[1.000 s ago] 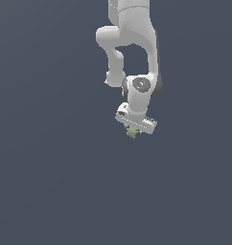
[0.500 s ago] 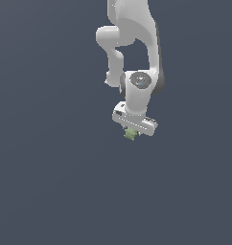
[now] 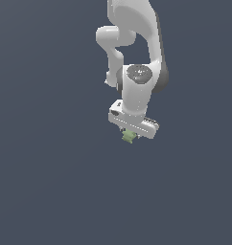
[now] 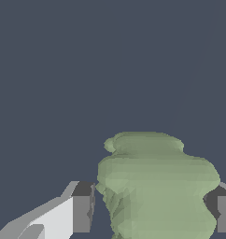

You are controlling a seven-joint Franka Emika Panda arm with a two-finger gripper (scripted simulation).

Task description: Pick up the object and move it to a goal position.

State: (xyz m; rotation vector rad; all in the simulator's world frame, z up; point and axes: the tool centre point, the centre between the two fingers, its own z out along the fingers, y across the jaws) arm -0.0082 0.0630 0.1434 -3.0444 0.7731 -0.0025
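The object [image 3: 129,137] is a tiny pale green blocky lump poking out just below the white gripper [image 3: 131,135] in the exterior view. In the wrist view the object [image 4: 157,186] fills the space between the two dark-padded fingers [image 4: 82,214], which press on its sides. The gripper [image 4: 152,214] is shut on it. The white arm rises behind the hand toward the exterior view's top. Whether the lump touches the ground cannot be told.
A plain dark grey-blue floor [image 3: 51,182] spreads in every direction around the arm. No other objects, containers or edges show in either view.
The wrist and hand have shifted slightly toward the exterior view's camera, carrying the green lump along. The grip on it has not changed.
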